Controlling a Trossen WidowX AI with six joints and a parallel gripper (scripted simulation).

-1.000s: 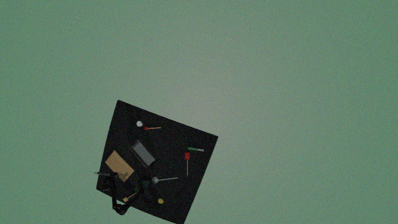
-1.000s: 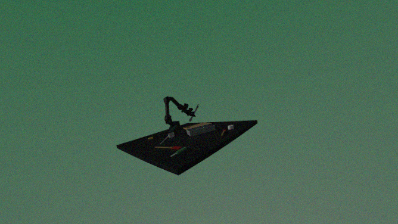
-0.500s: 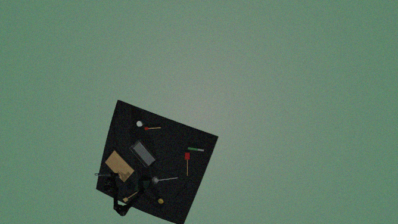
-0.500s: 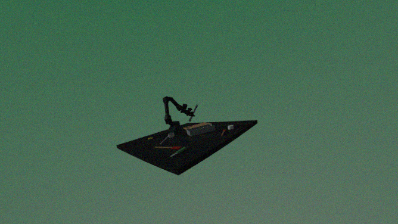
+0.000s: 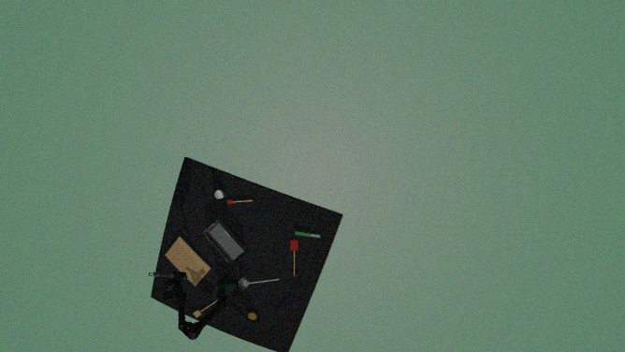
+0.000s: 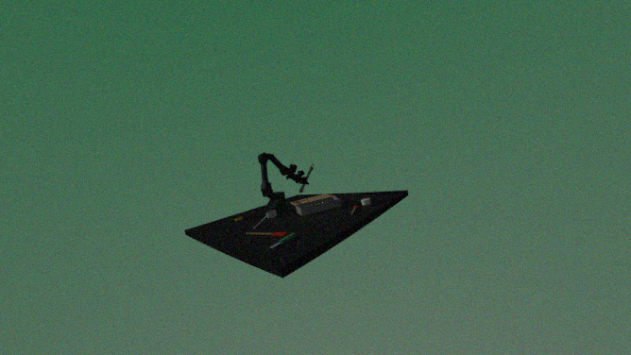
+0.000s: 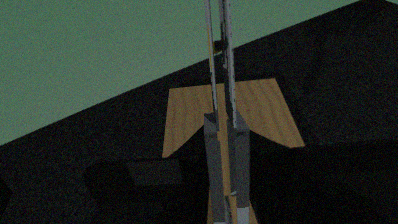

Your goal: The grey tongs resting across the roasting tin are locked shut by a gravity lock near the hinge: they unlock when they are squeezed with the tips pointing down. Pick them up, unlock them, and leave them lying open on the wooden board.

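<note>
The grey tongs are held in the air, steeply tilted in the exterior view. My gripper is shut on them, with one finger on each side. In the wrist view their two long arms run close together from the fingers past the top edge. Which end is the tips, and the lock near the hinge, are too small to tell. The wooden board lies below and beyond the gripper. The roasting tin stands beside the board, with nothing across it.
A grey ladle lies near the arm's base. A small wooden spatula lies by the arm. A red-headed spatula and green-handled tool lie farther out. A white cup stands beyond the tin.
</note>
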